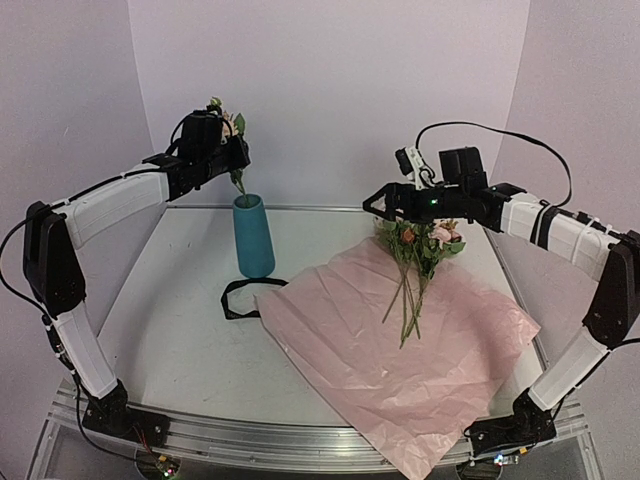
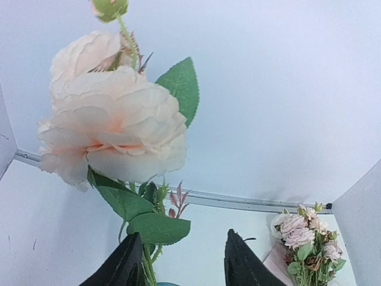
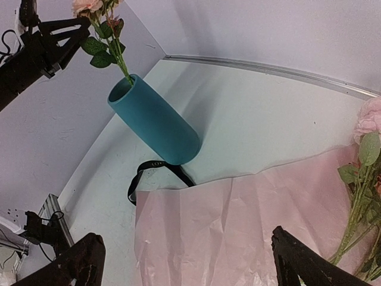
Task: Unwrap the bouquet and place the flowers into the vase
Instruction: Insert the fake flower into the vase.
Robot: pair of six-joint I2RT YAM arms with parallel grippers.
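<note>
Top external view put the tall teal-blue smooth vase (image 1: pixel 254 238) near the worktop's (image 1: pixel 170 290) far edge, left of centre, with one pale pink rose (image 2: pixel 113 125) on a thin green stem reaching into its mouth. We saw the left jaws parted beside that stem, gripping nothing. The right jaws hung spread wide and empty over the other flowers (image 1: pixel 420 250), which lay on the crumpled pink paper sheet (image 1: pixel 400 350) toward the far right corner. We judged that the heavy bloom might lean and tip out, that a finger might snag a leaf, or that dragged paper might nudge the vase.
</note>
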